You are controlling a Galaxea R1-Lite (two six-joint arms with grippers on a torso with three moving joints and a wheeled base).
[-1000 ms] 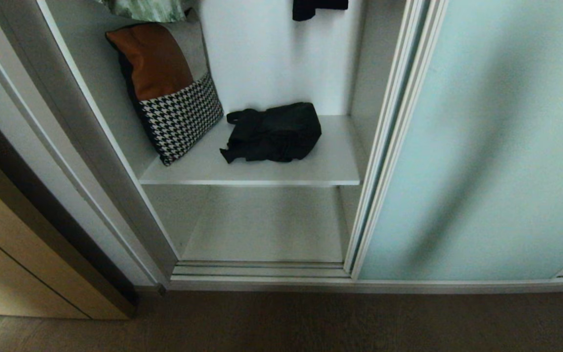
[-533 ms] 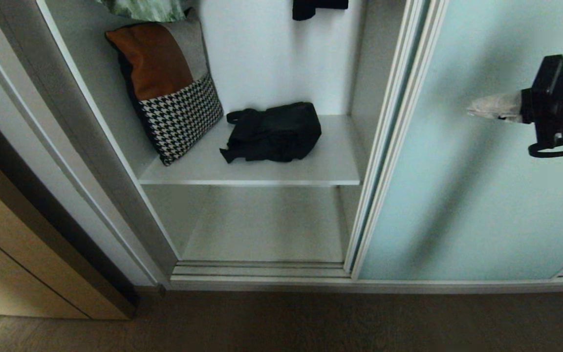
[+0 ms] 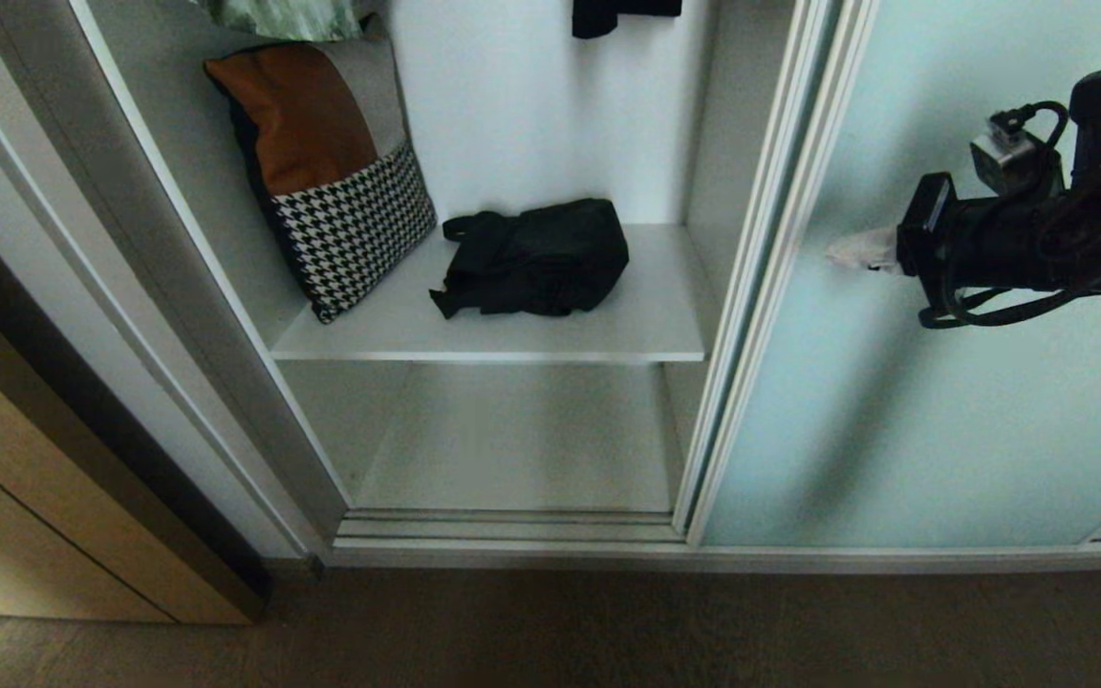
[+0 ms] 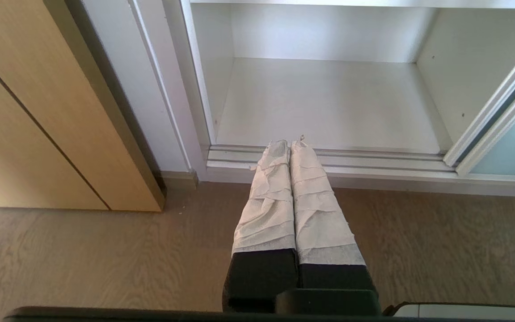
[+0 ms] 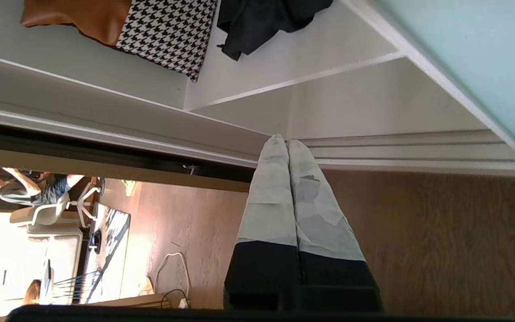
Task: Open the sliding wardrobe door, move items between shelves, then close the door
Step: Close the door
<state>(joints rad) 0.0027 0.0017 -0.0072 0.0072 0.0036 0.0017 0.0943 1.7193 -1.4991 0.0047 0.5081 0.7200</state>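
The sliding wardrobe door [image 3: 942,401], frosted pale aqua glass in a slim white frame, stands slid to the right, leaving the left compartment open. A black fabric bundle with straps [image 3: 536,256] lies on the upper white shelf [image 3: 646,325]; the lower shelf [image 3: 522,449] is bare. My right gripper [image 3: 847,250] is shut and empty, reaching leftward in front of the glass, its tip close to the door's left frame. In the right wrist view the gripper [image 5: 282,139] points toward the compartment's lower left corner, with the bundle [image 5: 262,22] beyond it. My left gripper [image 4: 289,143] is shut, parked low before the track.
A brown, grey and houndstooth cushion [image 3: 326,172] leans on the compartment's left wall. Green cloth [image 3: 283,17] and a dark garment [image 3: 622,14] hang above. A tan wood-grain door [image 3: 25,516] stands at left. A seated person [image 5: 16,188] and a floor cable [image 5: 168,268] are behind.
My right arm has come in from the right edge and moved left across the glass door, toward its left frame. The bundle, cushion and door have not moved.
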